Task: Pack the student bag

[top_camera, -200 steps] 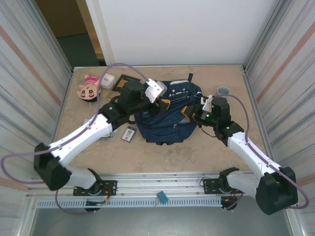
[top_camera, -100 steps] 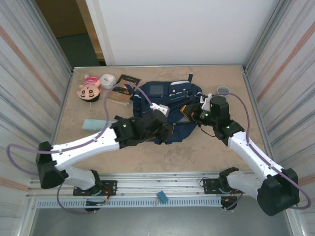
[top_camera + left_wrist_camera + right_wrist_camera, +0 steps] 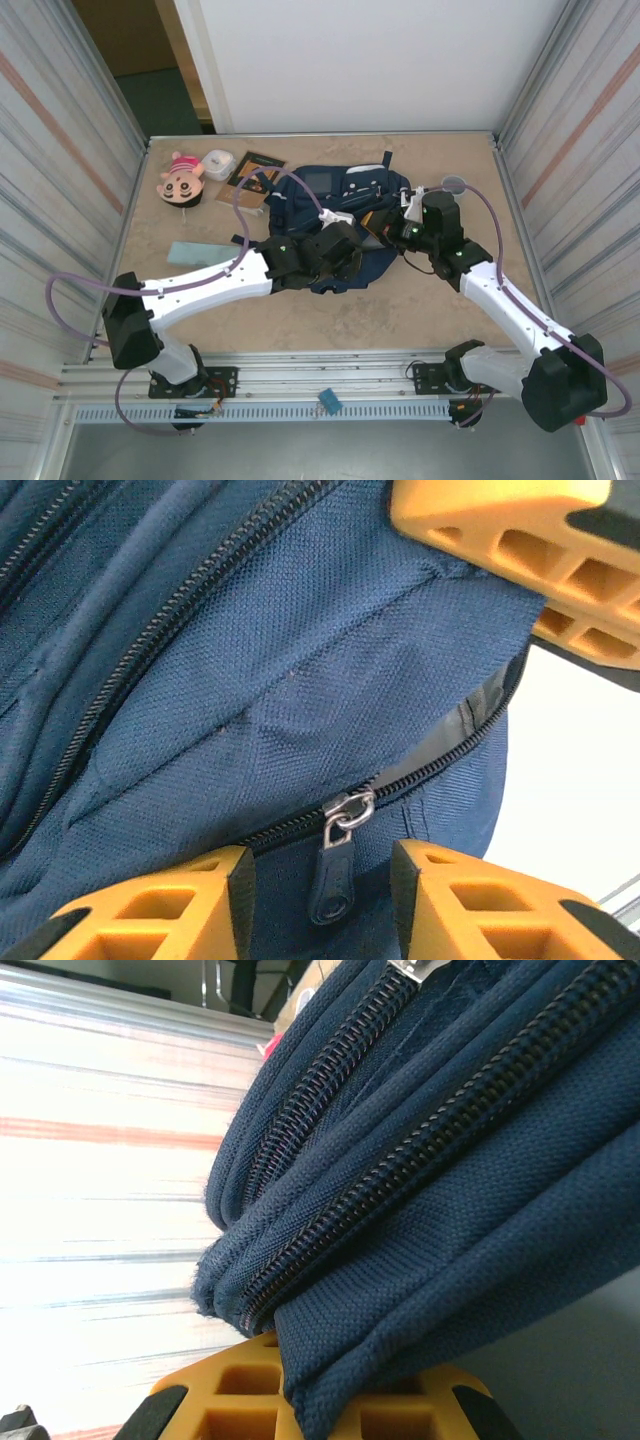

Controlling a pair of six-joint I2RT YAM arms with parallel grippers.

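The student bag (image 3: 335, 190), navy blue, lies in the middle of the table. My left gripper (image 3: 358, 252) reaches over its front middle part. In the left wrist view the left gripper (image 3: 322, 900) is open, and the dark zipper pull (image 3: 335, 875) hangs between its orange fingers (image 3: 180, 905) with a gap on each side. The silver slider (image 3: 348, 808) sits on a partly parted zipper. My right gripper (image 3: 385, 226) is at the bag's right side. The right gripper (image 3: 320, 1405) is shut on a fold of bag fabric (image 3: 450, 1160) beside a zipper.
A doll (image 3: 180, 178), a white case (image 3: 218, 163) and a book (image 3: 252, 170) lie at the back left. A pale blue flat item (image 3: 195, 252) lies left of the bag, and a grey cup (image 3: 455, 184) stands at the back right. Metal walls line both sides.
My left arm moved down to the bag's front middle part, and its jaws narrowed around the zipper pull. The right gripper kept its hold on the fabric.
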